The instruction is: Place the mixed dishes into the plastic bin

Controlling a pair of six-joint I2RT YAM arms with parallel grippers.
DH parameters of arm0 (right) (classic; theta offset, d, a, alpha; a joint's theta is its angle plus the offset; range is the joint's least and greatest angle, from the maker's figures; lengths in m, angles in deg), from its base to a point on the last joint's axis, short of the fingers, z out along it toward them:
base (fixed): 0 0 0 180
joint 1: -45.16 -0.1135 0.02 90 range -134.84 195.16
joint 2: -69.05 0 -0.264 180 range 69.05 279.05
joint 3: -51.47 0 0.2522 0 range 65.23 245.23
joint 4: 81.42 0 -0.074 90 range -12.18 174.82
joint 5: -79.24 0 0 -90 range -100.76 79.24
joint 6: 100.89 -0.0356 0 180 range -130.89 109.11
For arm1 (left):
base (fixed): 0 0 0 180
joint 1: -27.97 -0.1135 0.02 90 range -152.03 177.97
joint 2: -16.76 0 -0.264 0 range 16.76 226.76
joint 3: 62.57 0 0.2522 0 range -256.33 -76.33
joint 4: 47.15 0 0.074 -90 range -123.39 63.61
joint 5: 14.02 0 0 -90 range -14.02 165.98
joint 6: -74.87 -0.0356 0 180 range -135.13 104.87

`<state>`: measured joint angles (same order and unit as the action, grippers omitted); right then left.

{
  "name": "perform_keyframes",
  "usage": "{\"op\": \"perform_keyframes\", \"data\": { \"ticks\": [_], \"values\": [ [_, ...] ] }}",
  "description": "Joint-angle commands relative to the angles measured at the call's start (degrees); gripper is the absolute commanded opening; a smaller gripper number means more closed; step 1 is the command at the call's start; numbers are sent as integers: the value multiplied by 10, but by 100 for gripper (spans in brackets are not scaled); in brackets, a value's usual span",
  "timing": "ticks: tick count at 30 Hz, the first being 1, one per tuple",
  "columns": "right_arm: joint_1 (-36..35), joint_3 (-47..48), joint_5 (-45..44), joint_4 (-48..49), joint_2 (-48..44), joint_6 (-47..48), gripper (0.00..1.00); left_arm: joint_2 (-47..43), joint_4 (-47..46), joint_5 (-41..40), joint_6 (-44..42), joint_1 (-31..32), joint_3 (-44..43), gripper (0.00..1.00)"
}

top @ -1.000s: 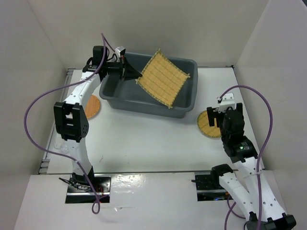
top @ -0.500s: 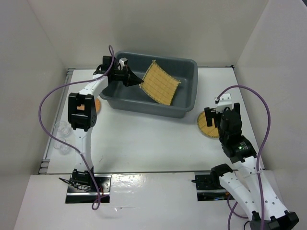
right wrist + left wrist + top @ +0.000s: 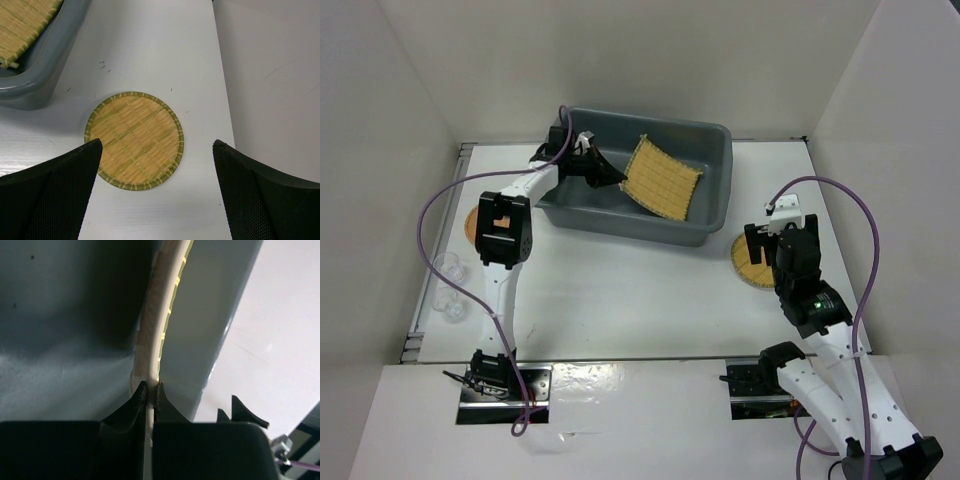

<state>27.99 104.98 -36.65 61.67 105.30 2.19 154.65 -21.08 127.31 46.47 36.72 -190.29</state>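
Observation:
The dark grey plastic bin (image 3: 710,215) stands at the back middle of the table. My left gripper (image 3: 618,180) reaches into it and is shut on the edge of the square tan woven plate (image 3: 663,178), which lies tilted inside the bin. In the left wrist view the plate (image 3: 160,325) is seen edge-on, pinched between my fingertips (image 3: 150,392). The round tan woven plate (image 3: 748,262) lies on the table right of the bin. My right gripper (image 3: 157,150) is open above it (image 3: 134,140). The orange-brown plate (image 3: 472,226) lies left, mostly hidden by the left arm. Clear cups (image 3: 448,270) stand at the left edge.
White walls close in the table on the left, back and right. The bin's corner (image 3: 30,85) shows at the upper left of the right wrist view.
My left gripper has carried the square plate lower and deeper into the bin, and the arm has folded nearer. The right arm has barely moved.

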Motion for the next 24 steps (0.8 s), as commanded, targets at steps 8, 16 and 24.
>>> {"op": "perform_keyframes", "data": {
  "ticks": [8,16,24],
  "values": [
    [-7,-4,-11,36,5,-9,95,-16,-3,-60,-15,23,64,40],
    [-7,-9,-52,43,29,-26,98,-29,123,-125,-87,23,9,100],
    [163,131,103,-60,152,11,98,10,501,-372,-239,43,-505,100]
  ]
}}
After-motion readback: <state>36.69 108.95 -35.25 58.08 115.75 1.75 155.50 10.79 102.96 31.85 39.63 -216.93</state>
